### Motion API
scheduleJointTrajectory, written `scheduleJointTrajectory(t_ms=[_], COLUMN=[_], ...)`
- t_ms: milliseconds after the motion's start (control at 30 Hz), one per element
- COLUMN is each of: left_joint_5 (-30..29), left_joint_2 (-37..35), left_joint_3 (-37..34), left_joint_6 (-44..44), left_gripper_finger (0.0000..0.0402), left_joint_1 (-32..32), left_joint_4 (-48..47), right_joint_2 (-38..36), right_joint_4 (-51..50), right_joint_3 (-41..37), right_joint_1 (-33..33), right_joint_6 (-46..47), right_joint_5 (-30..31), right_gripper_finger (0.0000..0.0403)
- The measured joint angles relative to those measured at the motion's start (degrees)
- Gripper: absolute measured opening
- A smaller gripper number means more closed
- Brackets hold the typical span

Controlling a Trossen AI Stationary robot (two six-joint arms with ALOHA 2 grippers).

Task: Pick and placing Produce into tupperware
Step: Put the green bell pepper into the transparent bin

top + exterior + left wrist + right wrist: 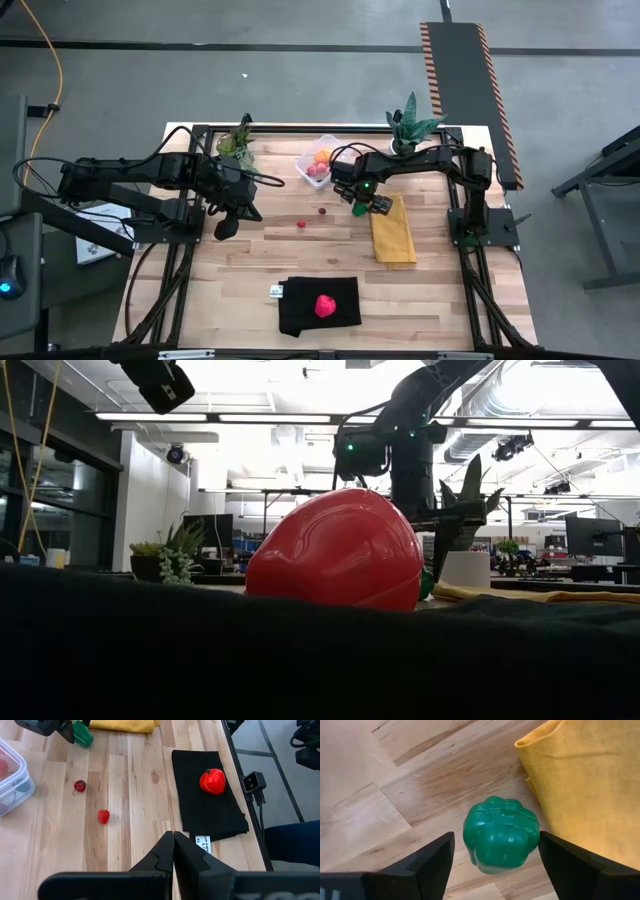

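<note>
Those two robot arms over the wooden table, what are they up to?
They are sorting toy produce into a clear tupperware, which already holds a few pieces. The right gripper is down at a green toy vegetable beside a yellow cloth, fingers open on either side of it, not gripping yet. The left gripper waits shut above the table. A raspberry, a cherry and a red piece on a black cloth are left out.

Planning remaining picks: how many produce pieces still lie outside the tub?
4: green plastic pepper beside yellow cloth, small red raspberry, dark cherry, big red piece on black cloth.
</note>
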Motion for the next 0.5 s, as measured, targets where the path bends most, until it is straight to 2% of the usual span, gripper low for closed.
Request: scheduleJointTrajectory(t_ms=[500], left_joint_5=[0.0], left_joint_2=[0.0], left_joint_3=[0.0], left_joint_6=[-0.1], left_gripper_finger=[0.0001], left_joint_1=[0.0], left_joint_4=[0.0], right_joint_2=[0.0], right_joint_4=[0.0], right_joint_3=[0.0], right_joint_1=[0.0], right_joint_6=[0.0], right_joint_5=[-1.0], right_gripper_finger=[0.0274])
